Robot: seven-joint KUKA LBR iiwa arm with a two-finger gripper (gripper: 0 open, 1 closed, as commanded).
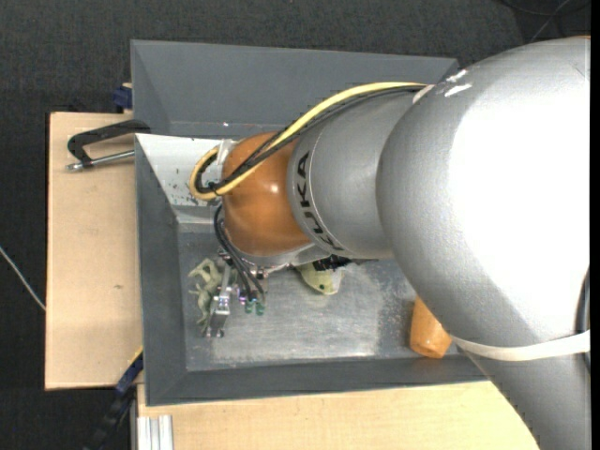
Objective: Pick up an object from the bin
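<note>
The arm's orange-covered wrist (267, 204) hangs low over the left part of the grey bin (281, 92). The jaws beneath it come down beside a pale green, leafy-looking tangle (204, 284) on the bin floor. Whether the jaws are open, closed or gripping anything cannot be told, since dark cables and small metal parts crowd that spot. The tangle lies just to the view's left of the tool tip, its longer run pointing roughly up and down the view. It is probably the nearest candidate, so a grasp would turn on closing across that run. A pale yellow-green rounded thing (322, 279) sits just to the right, and an orange lump (429, 331) lies well apart in the lower right corner.
</note>
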